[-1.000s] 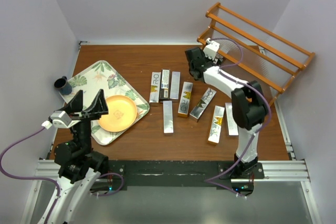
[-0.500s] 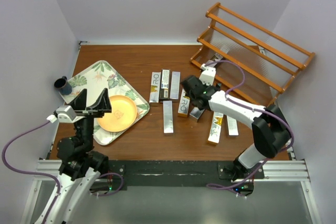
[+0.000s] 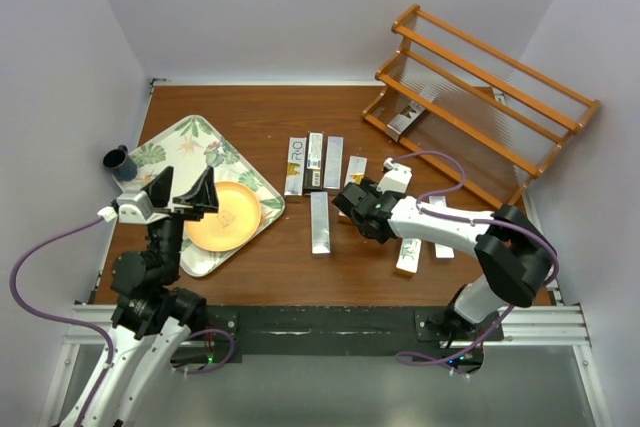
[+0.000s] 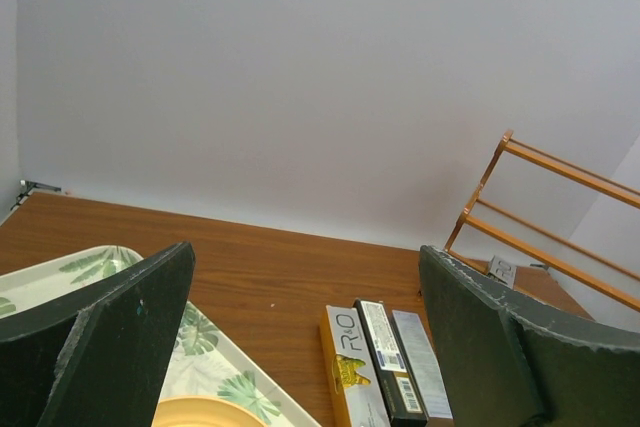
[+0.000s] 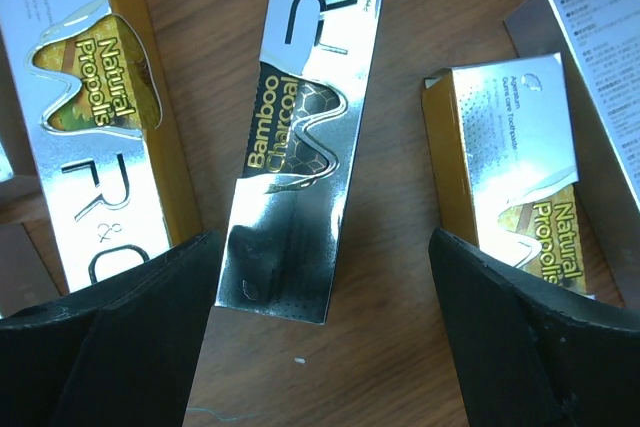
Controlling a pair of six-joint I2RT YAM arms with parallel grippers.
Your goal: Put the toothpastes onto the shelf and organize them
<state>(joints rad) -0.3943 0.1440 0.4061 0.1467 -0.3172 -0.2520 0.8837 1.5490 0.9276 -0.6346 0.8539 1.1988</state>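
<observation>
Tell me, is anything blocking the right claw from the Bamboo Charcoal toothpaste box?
Nothing visible does. The open right gripper hangs above the Bamboo Charcoal carton, fingers either side. A Natural Propolis carton lies near one finger, another carton near the other.

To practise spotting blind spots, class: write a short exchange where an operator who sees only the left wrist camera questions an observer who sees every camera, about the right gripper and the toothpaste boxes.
Operator: Where is the right gripper?
Observer: The right gripper is low over the middle of the table, outside your frame.
Operator: Is it holding anything?
Observer: No, it is open. A Bamboo Charcoal box lies flat on the wood between its spread fingers.
Operator: Is anything left of the tray?
Observer: A dark mug stands just beyond the left side of the tray.
</observation>
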